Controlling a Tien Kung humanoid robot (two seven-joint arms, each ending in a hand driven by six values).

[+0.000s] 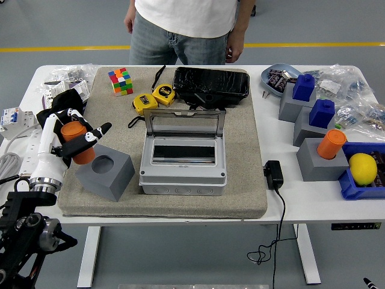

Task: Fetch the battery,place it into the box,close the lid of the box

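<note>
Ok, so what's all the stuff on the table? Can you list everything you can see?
orange battery: one, orange, in the left hand, lifted out of its holder
grey holder: one, grey, empty round hole, left of the box
box: one, grey, mat centre, clear lid standing open
mat: one, beige, under the box
Rubik's cube: one, multicoloured, mat's far left
tape measures: two, yellow, behind the box
black case: one, far centre
blue batteries: two, in grey holders, right
orange battery on the right: one, in a grey holder
lemon: one, yellow, blue tray, right edge
power adapter: one, black, right of the mat
person: one, white shirt, far side
left hand: white, gripping the battery
</note>
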